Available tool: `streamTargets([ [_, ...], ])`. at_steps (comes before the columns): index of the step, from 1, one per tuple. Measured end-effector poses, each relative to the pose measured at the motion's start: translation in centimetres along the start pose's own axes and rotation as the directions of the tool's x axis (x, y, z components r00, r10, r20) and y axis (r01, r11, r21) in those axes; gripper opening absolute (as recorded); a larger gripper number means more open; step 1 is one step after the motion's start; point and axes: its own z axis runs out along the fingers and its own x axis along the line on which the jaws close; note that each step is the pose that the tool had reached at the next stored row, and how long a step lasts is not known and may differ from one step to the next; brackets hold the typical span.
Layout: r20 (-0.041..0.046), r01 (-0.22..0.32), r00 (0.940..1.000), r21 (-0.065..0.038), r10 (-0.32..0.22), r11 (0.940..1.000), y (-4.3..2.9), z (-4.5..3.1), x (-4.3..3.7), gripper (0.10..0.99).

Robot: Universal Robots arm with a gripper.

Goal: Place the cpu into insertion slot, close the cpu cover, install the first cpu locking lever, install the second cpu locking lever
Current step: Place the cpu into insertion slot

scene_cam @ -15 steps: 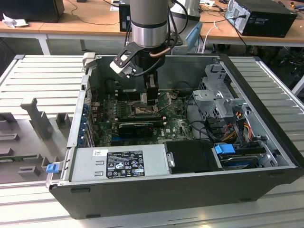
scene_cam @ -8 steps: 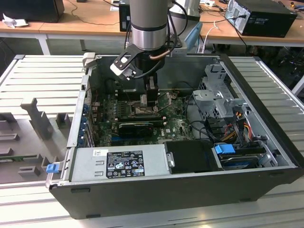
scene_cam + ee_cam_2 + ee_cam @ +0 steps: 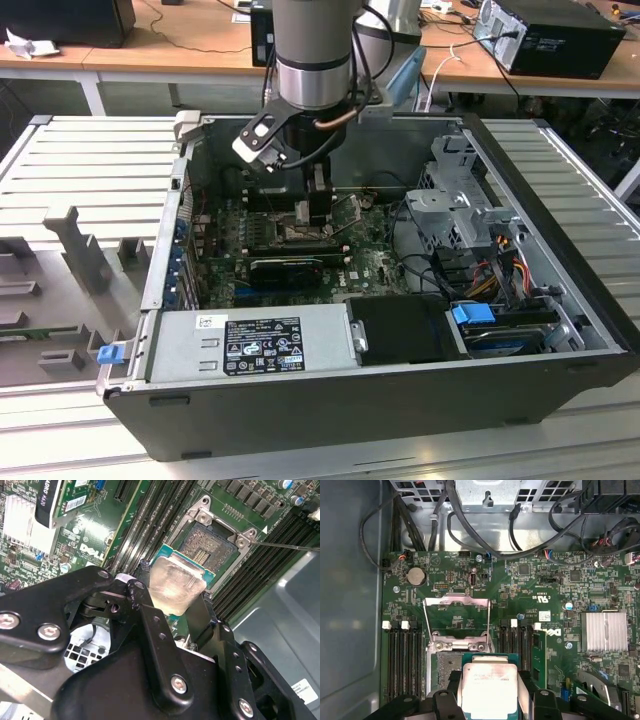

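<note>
In both wrist views my gripper [image 3: 175, 586] [image 3: 490, 694] is shut on the cpu [image 3: 176, 582] [image 3: 489, 687], a flat square chip with a pale metal face held by two opposite edges. The chip hangs just above the insertion slot [image 3: 212, 542] [image 3: 444, 666] and hides one side of it. The socket's dark framed centre lies uncovered. The cpu cover [image 3: 456, 605], a thin metal frame, is flipped back open beyond the socket. A thin wire lever [image 3: 290, 545] sticks out beside the socket. In the exterior view the gripper [image 3: 300, 200] reaches down into the open computer case over the green motherboard [image 3: 370, 265].
Long black memory slots [image 3: 402, 655] flank the socket on both sides. A finned heatsink [image 3: 603, 630] and a coin battery [image 3: 416, 576] sit on the board. Black cables [image 3: 470, 535], a drive cage [image 3: 462, 205] and the power supply [image 3: 250, 342] crowd the case, and its walls stand close around.
</note>
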Motion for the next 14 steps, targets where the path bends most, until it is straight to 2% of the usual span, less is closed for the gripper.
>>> streamTargets([
  [3,-0.0001,0.0,1.0,0.0,0.0,1.0,-0.02,0.26,0.12,0.529],
  [8,-0.0013,0.015,0.9999,0.0,-0.015,0.9999,-0.14,1.72,0.92,0.529],
  [12,-0.0015,0.018,0.9998,0.0,-0.018,0.9998,-0.27,2.13,1.36,0.529],
  [14,-0.0018,0.019,0.9998,0.0,-0.019,0.9998,-0.61,2.4,1.4,0.529],
])
